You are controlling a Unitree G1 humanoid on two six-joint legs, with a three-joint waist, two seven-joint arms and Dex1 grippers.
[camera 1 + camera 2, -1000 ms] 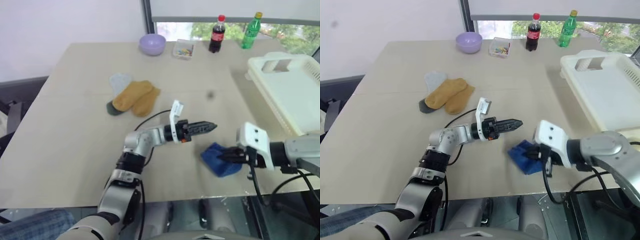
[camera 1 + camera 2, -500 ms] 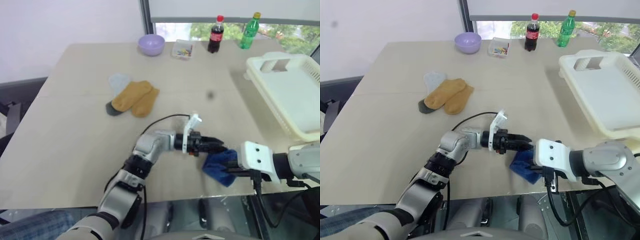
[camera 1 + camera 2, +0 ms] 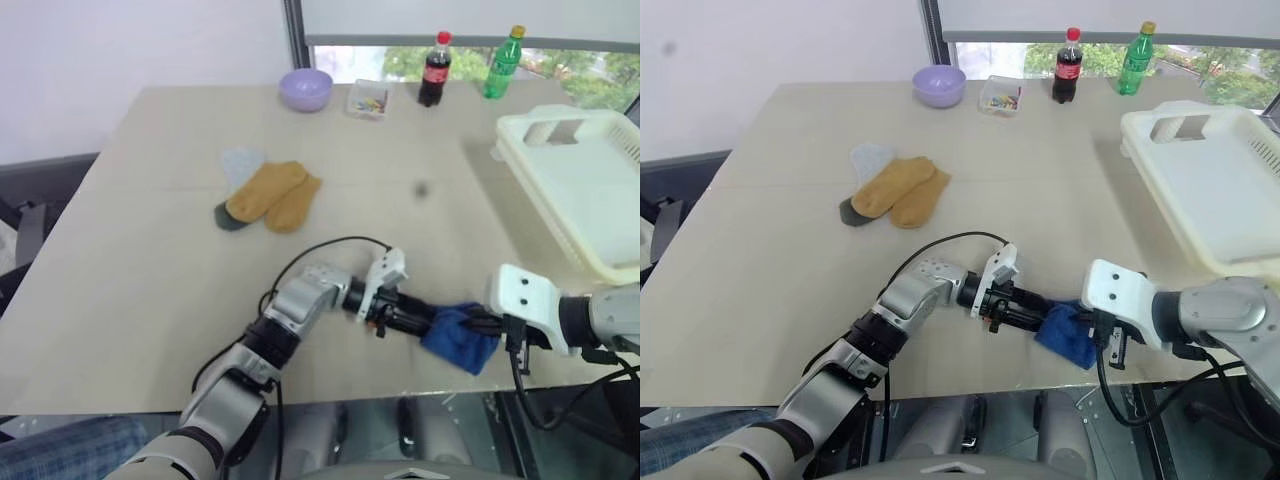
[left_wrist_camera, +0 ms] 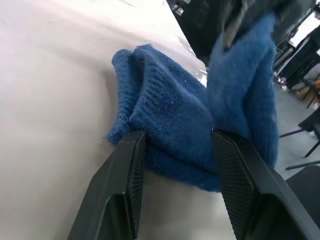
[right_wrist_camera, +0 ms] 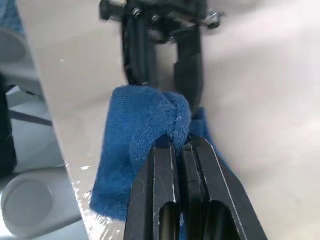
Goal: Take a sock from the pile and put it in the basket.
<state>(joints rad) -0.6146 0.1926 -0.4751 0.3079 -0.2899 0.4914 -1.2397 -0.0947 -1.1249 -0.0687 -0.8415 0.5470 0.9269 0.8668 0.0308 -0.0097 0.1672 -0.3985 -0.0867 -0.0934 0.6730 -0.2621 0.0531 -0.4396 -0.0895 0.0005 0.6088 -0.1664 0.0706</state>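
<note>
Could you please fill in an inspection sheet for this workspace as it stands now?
Surface: beige table, bare around the socks.
Job's things: blue sock near the front edge; pile of yellow, pale and dark socks mid-table; cream basket at the right edge, no sock inside.
Clutter: lilac bowl, small clear box, cola bottle, green bottle at the far edge.
Grippers: right gripper shut on the sock; left gripper open, fingers astride it.
Cables: black cable looping off the left arm.
Surroundings: window behind.
</note>
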